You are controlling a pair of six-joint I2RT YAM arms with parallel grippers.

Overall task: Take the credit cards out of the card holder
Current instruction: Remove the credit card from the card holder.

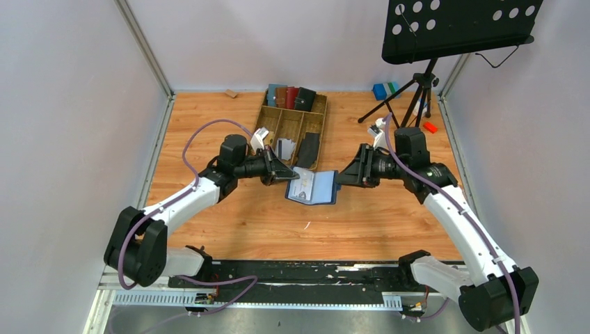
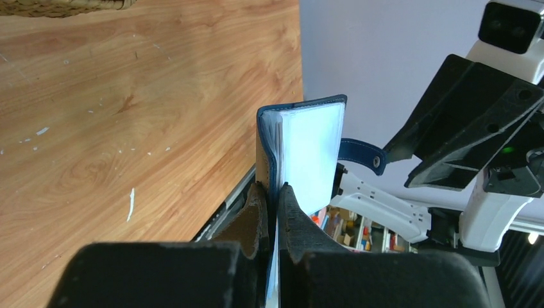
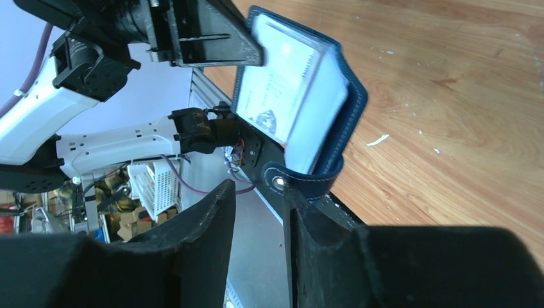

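Clear above the wooden desk (image 1: 243,219), a navy-blue bifold card holder (image 1: 316,188) is clenched by its left edge in the left gripper (image 2: 274,189); the right gripper (image 3: 260,186) is spread at its tab (image 3: 301,183).

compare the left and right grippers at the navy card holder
Left black two-finger gripper: jaws shut on an edge of the navy-blue bifold card holder. Right black two-finger gripper: jaws apart beside its strap tab. Left meets its left side, right its right side. Both are black.
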